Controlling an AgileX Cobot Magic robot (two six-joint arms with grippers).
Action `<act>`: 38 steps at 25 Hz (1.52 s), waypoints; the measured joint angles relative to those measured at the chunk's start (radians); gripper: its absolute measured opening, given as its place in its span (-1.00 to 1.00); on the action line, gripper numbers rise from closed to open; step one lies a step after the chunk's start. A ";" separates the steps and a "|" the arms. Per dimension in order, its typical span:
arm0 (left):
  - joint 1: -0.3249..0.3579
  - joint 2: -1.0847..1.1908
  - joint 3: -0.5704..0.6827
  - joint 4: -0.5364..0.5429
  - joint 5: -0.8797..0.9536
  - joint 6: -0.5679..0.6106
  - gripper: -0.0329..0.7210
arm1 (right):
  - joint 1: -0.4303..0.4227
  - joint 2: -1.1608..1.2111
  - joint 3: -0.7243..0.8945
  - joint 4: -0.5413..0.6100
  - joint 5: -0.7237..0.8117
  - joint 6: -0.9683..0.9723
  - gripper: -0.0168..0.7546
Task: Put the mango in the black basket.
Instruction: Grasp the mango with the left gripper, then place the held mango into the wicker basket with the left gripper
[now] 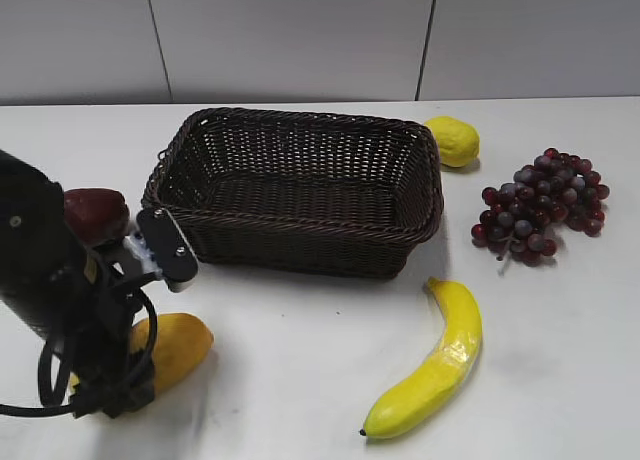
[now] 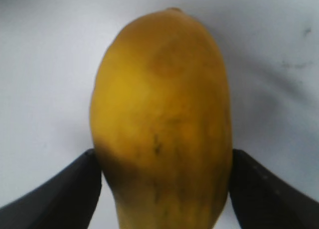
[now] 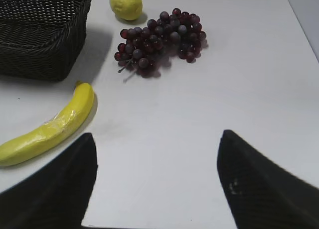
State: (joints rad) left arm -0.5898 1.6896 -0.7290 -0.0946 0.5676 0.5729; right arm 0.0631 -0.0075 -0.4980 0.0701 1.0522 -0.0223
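The mango [image 1: 182, 345], a plump yellow-orange fruit, lies on the white table at the front left, in front of the black basket [image 1: 300, 242]. My left arm [image 1: 50, 270] reaches down over the mango's left end. In the left wrist view the mango [image 2: 162, 89] fills the frame, and the two black fingers of my left gripper [image 2: 163, 162] are open on either side of it. My right gripper [image 3: 157, 139] is open and empty above bare table. The basket is empty; its corner shows in the right wrist view [image 3: 40, 40].
A banana [image 1: 435, 365] lies at the front right, also in the right wrist view [image 3: 50, 129]. A lemon [image 1: 453, 140] sits by the basket's far right corner. Dark red grapes [image 1: 540, 205] lie at the right. A dark red fruit [image 1: 95, 212] sits behind my left arm.
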 joint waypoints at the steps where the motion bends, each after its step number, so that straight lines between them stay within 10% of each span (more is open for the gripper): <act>1: 0.000 0.010 0.000 -0.001 -0.005 0.000 0.67 | 0.000 0.000 0.000 0.000 0.000 0.000 0.53; 18: 0.000 -0.114 -0.130 0.123 0.343 0.027 0.53 | 0.000 0.000 0.000 0.000 0.000 0.000 0.53; 38: 0.000 0.357 -1.092 0.064 0.589 0.524 0.53 | 0.000 0.000 0.000 0.000 0.000 0.000 0.53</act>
State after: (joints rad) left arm -0.5898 2.0464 -1.8212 -0.0303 1.1562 1.0973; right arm 0.0631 -0.0075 -0.4980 0.0701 1.0522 -0.0223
